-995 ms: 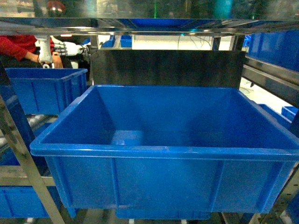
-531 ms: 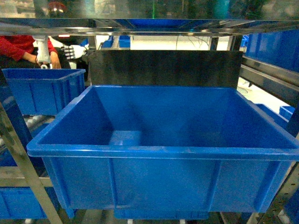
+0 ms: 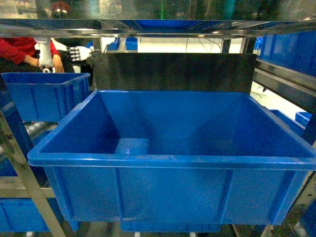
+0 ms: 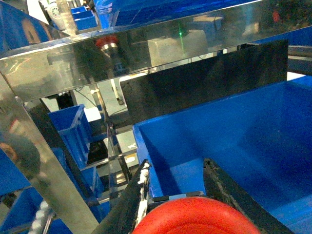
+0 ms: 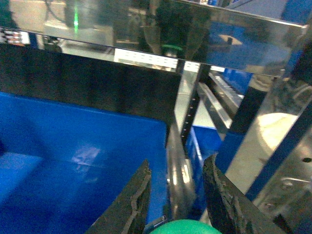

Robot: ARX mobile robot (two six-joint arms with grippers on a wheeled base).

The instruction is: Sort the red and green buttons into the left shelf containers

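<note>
A large deep blue bin [image 3: 168, 160] fills the middle of the head view; no button shows inside it. Neither gripper appears in the head view. In the left wrist view my left gripper [image 4: 176, 165] is shut on the red button [image 4: 195, 217], whose wide red cap sits between the two black fingers, in front of the bin's near left corner [image 4: 146, 141]. In the right wrist view my right gripper [image 5: 178, 163] is shut on the green button [image 5: 187, 227], of which only the cap's top shows, by the bin's right wall [image 5: 156, 146].
A second blue bin [image 3: 47, 94] stands on the shelf to the left. A steel shelf beam [image 3: 158, 27] runs just above, and a black panel [image 3: 173, 71] stands behind the big bin. Slanted steel uprights [image 3: 19, 163] flank it. A person in red [image 3: 19, 49] is at the far left.
The head view has shifted a little, so the big bin sits slightly further left and lower in the frame than a second ago. Since half a second ago the head view has hardly changed, but my right gripper has moved.
</note>
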